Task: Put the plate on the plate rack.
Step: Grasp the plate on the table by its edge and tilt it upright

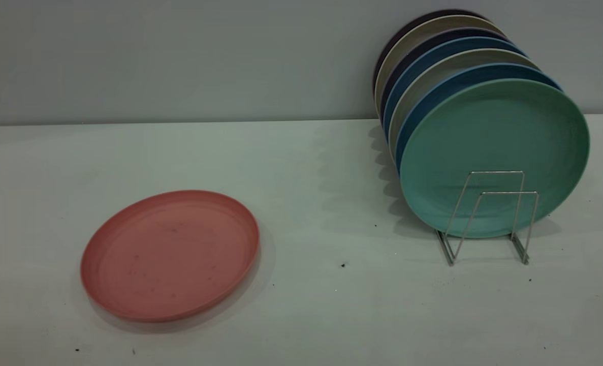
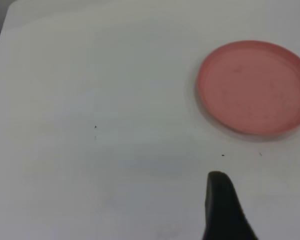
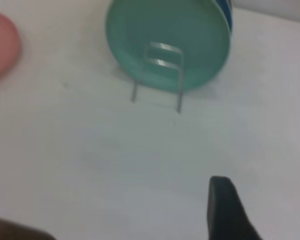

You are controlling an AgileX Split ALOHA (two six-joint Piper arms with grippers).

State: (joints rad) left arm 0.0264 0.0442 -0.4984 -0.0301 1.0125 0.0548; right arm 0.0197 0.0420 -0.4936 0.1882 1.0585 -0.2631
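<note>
White table (image 1: 301,168): pink plate (image 1: 169,254) flat, well apart from plate rack (image 1: 489,218).

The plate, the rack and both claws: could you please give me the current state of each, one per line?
plate: lying flat on the table, face up, untouched.
plate rack: upright, its front slot free.
mint-green plate: standing on edge, foremost in the rack.
blue plates: standing on edge behind it, among other plates.
left claw: above the table, open, short of the plate.
right claw: above the table, open, facing the rack.
</note>
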